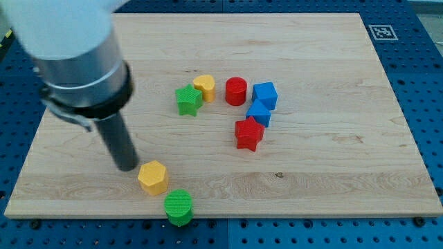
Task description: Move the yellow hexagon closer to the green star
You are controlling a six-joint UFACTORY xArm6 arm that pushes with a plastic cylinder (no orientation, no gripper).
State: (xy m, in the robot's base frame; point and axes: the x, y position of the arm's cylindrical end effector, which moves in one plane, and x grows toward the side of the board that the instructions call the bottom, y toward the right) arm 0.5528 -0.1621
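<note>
My tip (129, 166) sits just left of the yellow hexagon (153, 177), no jaws here, just a bare rod. The green star (188, 99) lies well up the board, so swing below the hexagon and shove upward, avoiding the green cylinder (178, 207).

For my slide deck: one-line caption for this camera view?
My tip sits just left of the yellow hexagon, with the green star farther up the wooden board.
</note>
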